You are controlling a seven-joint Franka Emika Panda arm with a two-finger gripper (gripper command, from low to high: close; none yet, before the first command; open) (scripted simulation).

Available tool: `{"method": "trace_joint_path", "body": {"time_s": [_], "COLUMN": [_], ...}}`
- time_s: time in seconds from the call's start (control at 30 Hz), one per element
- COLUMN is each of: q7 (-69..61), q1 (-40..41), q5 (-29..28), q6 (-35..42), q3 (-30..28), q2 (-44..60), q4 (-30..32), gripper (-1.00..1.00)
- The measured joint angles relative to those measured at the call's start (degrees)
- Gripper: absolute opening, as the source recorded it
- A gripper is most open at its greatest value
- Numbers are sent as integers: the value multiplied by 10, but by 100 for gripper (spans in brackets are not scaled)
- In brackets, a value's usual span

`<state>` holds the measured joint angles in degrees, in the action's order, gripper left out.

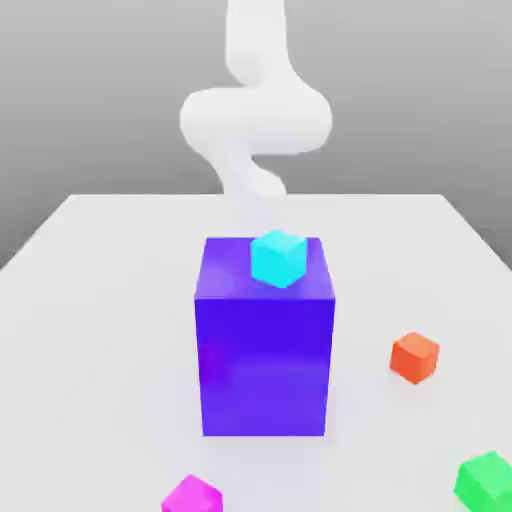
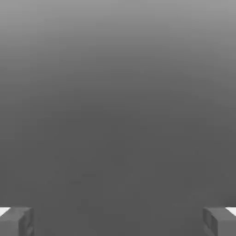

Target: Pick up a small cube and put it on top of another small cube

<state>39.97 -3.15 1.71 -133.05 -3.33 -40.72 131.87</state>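
Note:
A small cyan cube [image 1: 277, 257] rests on top of a tall blue-violet block [image 1: 265, 345] in the middle of the white table. On the table itself lie a small orange cube [image 1: 414, 357] on the exterior view's right, a green cube [image 1: 487, 480] near the front right corner and a magenta cube [image 1: 192, 495] at the front. In the hand view my gripper [image 2: 118, 222] is open, its two grey fingertips [image 2: 16, 221] far apart with nothing between them and only plain grey beyond. The white arm [image 1: 255, 120] rises behind the block, well above the table.
The white table [image 1: 100, 300] reaches to edges at both sides and the back. The tall block stands as the one large obstacle at its centre, between the arm and the front cubes.

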Motion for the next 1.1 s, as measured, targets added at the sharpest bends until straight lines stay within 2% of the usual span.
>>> {"method": "trace_joint_path", "body": {"time_s": [0.37,0.67,0.83,1.03,1.1], "q7": [-281,-505,-602,-679,-699], "q1": [-108,-128,-114,-103,-93], "q5": [105,186,191,141,147], "q6": [-55,-100,-134,-185,-211], "q3": [-125,-157,-152,-160,-149], "q2": [228,412,503,594,631], "q4": [4,7,11,21,16], "gripper": [0,0,0,0,0]}}
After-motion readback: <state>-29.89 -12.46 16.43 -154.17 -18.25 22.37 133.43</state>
